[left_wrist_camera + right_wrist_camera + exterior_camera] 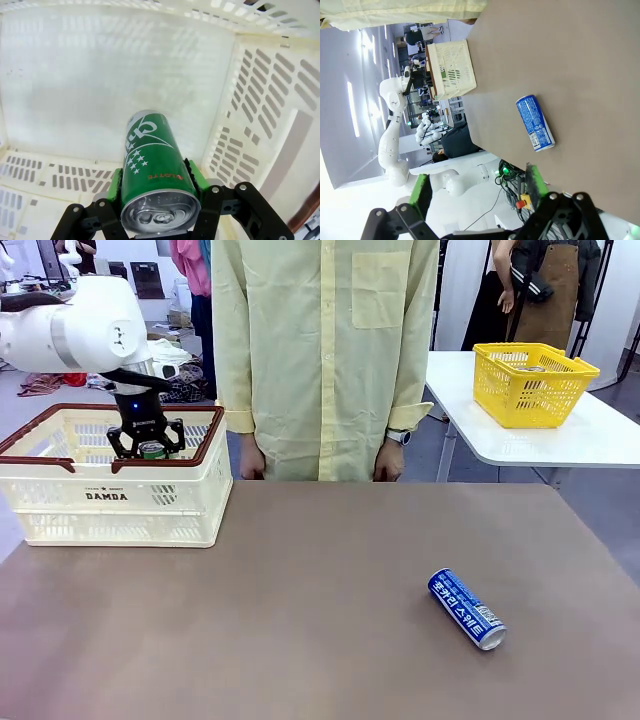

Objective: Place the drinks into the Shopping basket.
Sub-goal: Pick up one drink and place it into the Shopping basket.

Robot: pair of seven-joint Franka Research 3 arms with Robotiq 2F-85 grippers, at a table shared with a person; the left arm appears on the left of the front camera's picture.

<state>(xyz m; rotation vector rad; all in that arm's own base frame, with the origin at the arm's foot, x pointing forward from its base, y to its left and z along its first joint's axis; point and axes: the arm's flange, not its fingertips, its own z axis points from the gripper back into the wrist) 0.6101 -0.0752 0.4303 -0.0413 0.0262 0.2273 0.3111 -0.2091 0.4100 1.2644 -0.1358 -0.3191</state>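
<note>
The cream Shopping basket (60,495) with a brown rim stands at the table's far left. My left gripper (147,447) reaches down into it, shut on the green and white can (156,165); in the front view that can (150,449) shows between the black fingers. The left wrist view looks past the can at the basket's slotted walls (260,100) and floor. The blue can (467,609) lies on its side on the brown table at the right front. In the right wrist view my right gripper (477,187) is open, up above the table, and the blue can (535,123) lies beyond its fingers.
A person in a pale yellow shirt (325,350) stands at the far edge, hands down at the table's edge. A yellow basket (532,382) sits on a white side table (600,440) at the back right. The brown table (300,620) is bare between the basket and the blue can.
</note>
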